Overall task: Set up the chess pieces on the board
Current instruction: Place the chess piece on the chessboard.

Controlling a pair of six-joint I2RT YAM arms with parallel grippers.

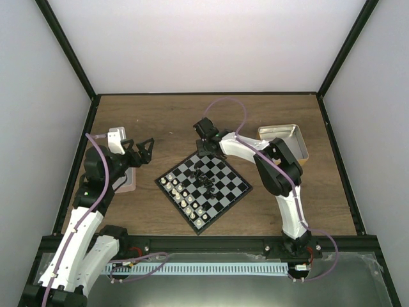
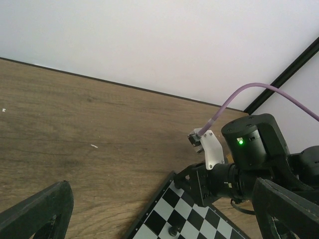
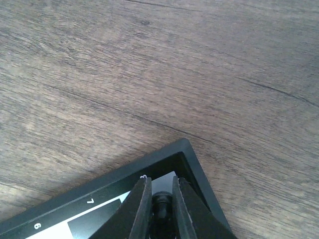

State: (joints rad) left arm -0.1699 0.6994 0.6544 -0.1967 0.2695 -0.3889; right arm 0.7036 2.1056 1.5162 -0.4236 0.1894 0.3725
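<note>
The board (image 1: 231,184) lies mid-table, turned like a diamond, with white pieces (image 1: 183,196) lined along its near-left edge and black pieces (image 1: 206,176) bunched in the middle. The right gripper (image 3: 160,191) pinches a black piece (image 3: 160,211) on the far corner square. The left gripper (image 1: 143,151) hangs spread wide, left of the board.

The right gripper (image 3: 161,181) has its two dark fingers (image 3: 141,211) closed on a black chess piece (image 3: 160,209) that sits on the light corner square of the board (image 3: 99,185), whose dark rim shows white numerals 7 and 6 to the left, with the wooden table (image 3: 149,64) spreading beyond on the far side.
</note>
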